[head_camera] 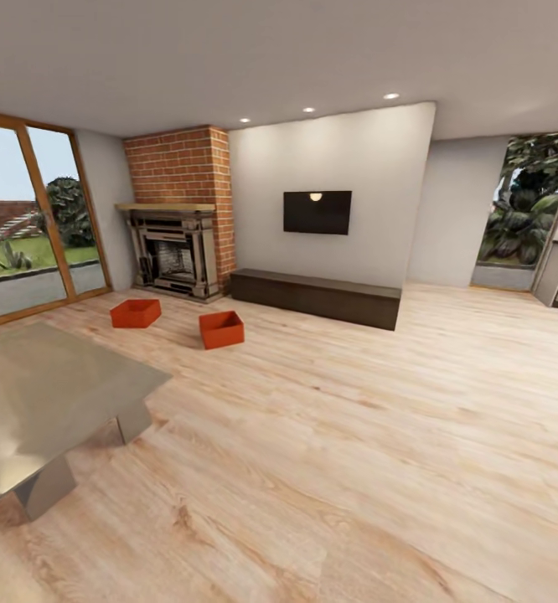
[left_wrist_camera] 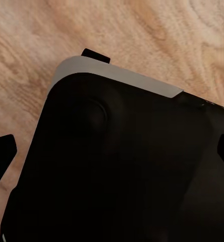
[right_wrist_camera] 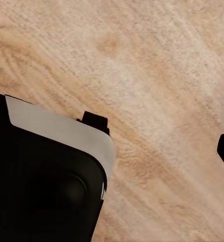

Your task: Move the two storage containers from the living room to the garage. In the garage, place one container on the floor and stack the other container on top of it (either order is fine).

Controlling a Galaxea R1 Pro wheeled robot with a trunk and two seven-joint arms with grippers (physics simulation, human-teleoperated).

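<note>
Facing living room, you had both storage containers (head_camera: 135, 312) (head_camera: 222, 329) untouched on wood floor (head_camera: 354, 469), left of frame centre, near fireplace (head_camera: 172, 254). Nothing carried; garage trip, stacking all remained. Gripper states: both open.

No readable text, labels, brands or numbers — bins, wall screen, fireplace all unmarked

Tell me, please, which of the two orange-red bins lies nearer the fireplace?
The left storage container, close before the fireplace; the other container sits further right.
</note>
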